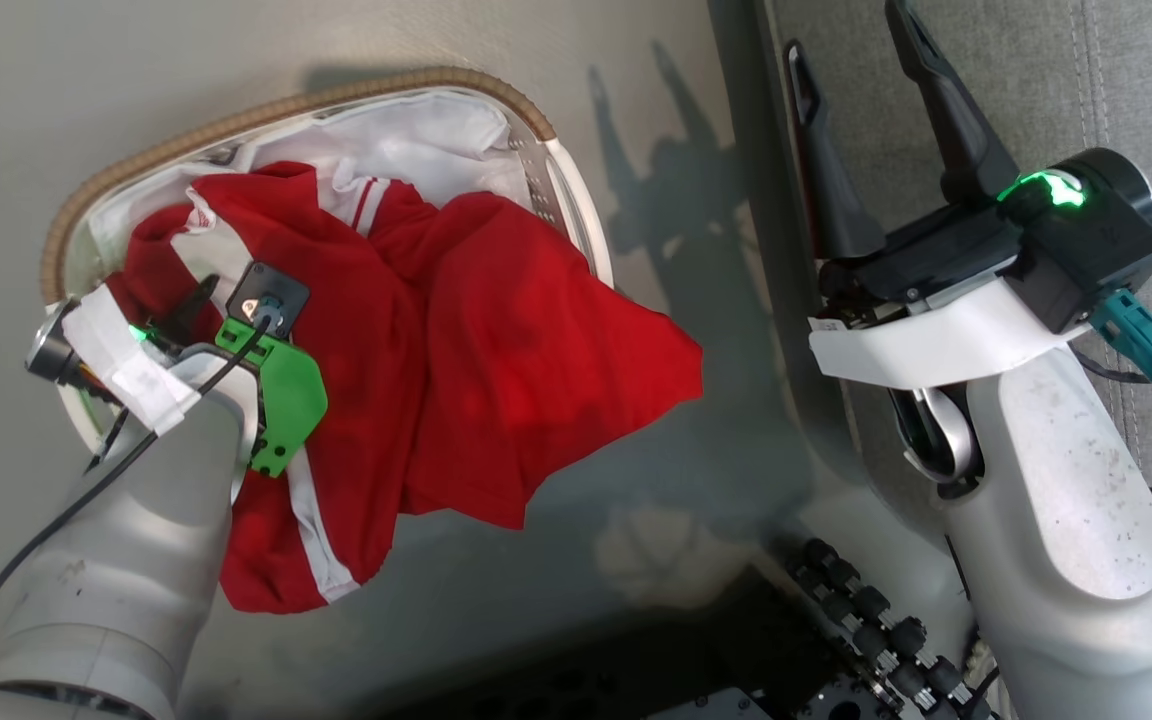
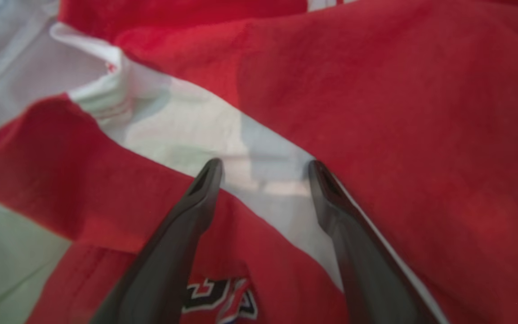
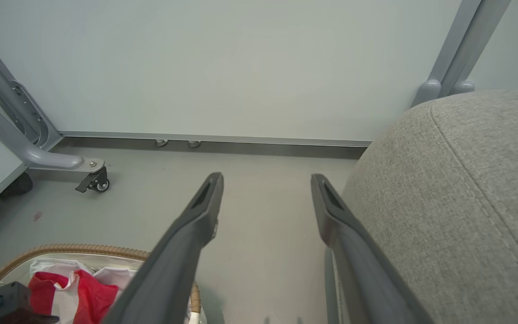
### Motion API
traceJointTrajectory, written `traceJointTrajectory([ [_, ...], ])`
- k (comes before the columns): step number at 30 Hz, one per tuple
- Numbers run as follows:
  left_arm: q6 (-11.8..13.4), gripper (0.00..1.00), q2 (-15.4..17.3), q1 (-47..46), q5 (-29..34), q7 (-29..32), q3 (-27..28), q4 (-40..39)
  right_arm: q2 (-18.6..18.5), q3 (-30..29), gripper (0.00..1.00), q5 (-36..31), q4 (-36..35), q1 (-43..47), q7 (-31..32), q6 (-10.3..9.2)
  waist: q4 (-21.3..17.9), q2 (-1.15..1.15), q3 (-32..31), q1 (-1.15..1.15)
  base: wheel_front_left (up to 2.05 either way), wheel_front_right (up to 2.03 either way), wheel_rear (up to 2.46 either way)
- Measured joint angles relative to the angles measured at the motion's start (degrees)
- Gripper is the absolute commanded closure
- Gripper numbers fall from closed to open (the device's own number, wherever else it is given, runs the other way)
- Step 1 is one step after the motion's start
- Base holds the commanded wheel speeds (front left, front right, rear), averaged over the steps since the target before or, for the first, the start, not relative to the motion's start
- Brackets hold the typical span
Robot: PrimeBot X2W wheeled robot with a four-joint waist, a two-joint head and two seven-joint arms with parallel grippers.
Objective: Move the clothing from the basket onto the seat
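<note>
Grey smooth floor (image 1: 86,90) runs under everything in the head view, and in the right wrist view a pale wall (image 3: 241,67) closes it off at 12 o'clock, with a small caster (image 3: 97,182) on a metal frame foot at 9 o'clock.

From my remote seat I see the basket (image 1: 236,115) standing on the floor at about 10 o'clock in the head view, with its brown woven rim curving round the far side and its white liner (image 1: 426,130) showing at the back. The clothing (image 1: 496,340) is bright red. It lies heaped in the basket, spills over the basket's rim toward 4 o'clock, and hangs out toward 6 o'clock as well. None of it is on the seat (image 1: 1136,80), which is the grey upholstered cushion at 1 to 2 o'clock, well apart from the basket.

My left pincer (image 2: 264,165) is down in the basket with its fingers spread wide. Both tips stand at a white stripe (image 2: 187,135) in the red cloth, one at each edge of it. Nothing is pinched between them, and I cannot tell whether the tips touch the fabric. Small lettering (image 2: 218,301) shows on the cloth between the fingers at 6 o'clock of that view.

My right pincer (image 1: 848,30) is spread too and holds nothing. It points toward 12 o'clock in the head view, over the floor just beside the seat's rounded edge. In its own wrist view the cushion is at 3 o'clock and the basket at 7 o'clock.
</note>
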Motion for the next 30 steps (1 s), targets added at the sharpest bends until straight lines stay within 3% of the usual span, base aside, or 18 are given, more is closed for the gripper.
traceJointTrajectory([
  [16,-1.9,0.01,1.3,-4.5,2.0,2.9,-4.6,0.5,0.0,1.3,0.0,2.9,-1.3,-2.0,0.0,0.0,-2.7,0.0,5.7,0.0,0.0,0.0,0.0],
  [17,-1.9,0.54,1.3,-4.5,2.0,3.0,-4.8,0.5,0.0,1.3,0.0,3.0,-1.3,-2.0,0.0,0.0,-2.9,0.0,5.9,0.0,0.0,0.0,0.0],
  [18,-2.2,1.0,1.3,-4.6,1.9,2.9,-5.0,0.5,0.0,1.3,0.0,3.0,-1.3,-2.0,0.0,0.0,-3.0,0.0,6.1,0.0,0.0,0.0,0.0],
  [30,-2.3,1.0,-0.3,-0.4,-3.8,-4.3,-2.6,1.0,0.0,0.2,0.0,1.6,0.9,-1.4,0.0,0.0,-2.9,0.0,0.5,0.0,0.0,0.0,0.0],
])
